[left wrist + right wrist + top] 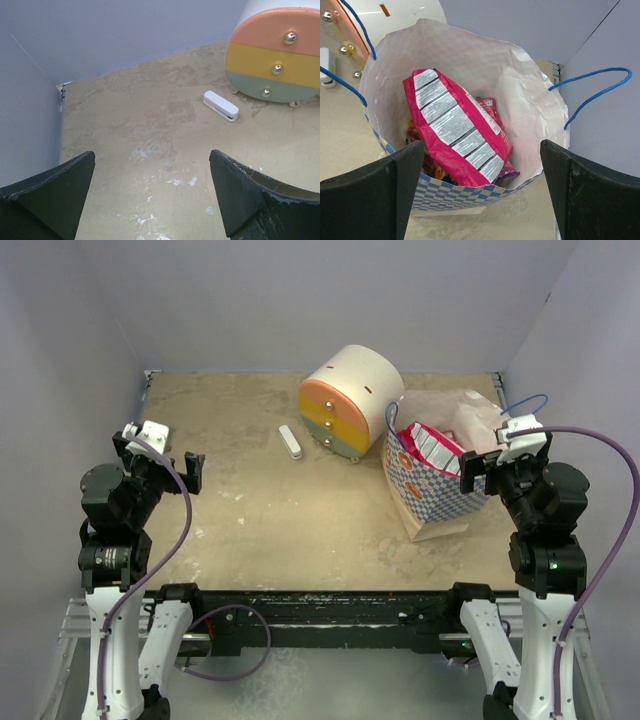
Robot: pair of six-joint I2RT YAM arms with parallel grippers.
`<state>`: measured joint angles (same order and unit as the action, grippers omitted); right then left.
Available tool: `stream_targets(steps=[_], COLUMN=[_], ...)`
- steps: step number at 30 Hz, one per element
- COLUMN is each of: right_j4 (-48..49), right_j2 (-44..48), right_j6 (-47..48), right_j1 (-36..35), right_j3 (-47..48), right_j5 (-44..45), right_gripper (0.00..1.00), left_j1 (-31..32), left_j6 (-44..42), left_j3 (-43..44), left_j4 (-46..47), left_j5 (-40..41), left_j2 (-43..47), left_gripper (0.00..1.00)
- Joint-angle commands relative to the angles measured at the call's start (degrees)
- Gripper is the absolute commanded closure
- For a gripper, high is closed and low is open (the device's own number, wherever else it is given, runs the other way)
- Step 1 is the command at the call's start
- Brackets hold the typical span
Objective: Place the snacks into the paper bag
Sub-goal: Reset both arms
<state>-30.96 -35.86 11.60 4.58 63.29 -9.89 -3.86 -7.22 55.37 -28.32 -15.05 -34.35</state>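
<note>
The right gripper (481, 145) hangs with its jaws spread wide and nothing between them, raised in front of the paper bag (525, 95). In the right wrist view the two dark fingers frame the bag's opening. Inside, a large pink packet (455, 125) lies slantwise on top, its white printed back facing up. More snacks (492, 110) in red, purple and orange peek out beneath it. The bag stands by the right edge of the worktop (270, 530), with its checkered band towards the near side and its blue cord handles (592, 87) arching free above the rim.

The left gripper (151, 155) is likewise spread and holds nothing, raised over the left edge of the worktop above bare surface.

A cream round drawer unit (350, 400) sits near the far edge, just left of the bag. A small white stick (290, 441) lies flat just to the left of the unit.
</note>
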Motion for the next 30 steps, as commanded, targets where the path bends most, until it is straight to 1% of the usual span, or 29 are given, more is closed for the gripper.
stream_targets(steps=[1, 30], right_j4=[1.85, 1.96], right_j2=[0.5, 0.78], right_j6=[0.49, 0.3], right_j1=[0.14, 0.16], right_j3=[-0.09, -0.36], right_j5=[0.3, 1.19], right_gripper=[0.0, 0.0], left_j1=[-0.62, -1.06], left_j6=[-1.03, -1.1], left_j3=[-0.64, -1.06], left_j4=[2.54, 2.83], left_j5=[-0.95, -0.95], left_j2=[0.42, 0.78], left_gripper=[0.01, 0.01])
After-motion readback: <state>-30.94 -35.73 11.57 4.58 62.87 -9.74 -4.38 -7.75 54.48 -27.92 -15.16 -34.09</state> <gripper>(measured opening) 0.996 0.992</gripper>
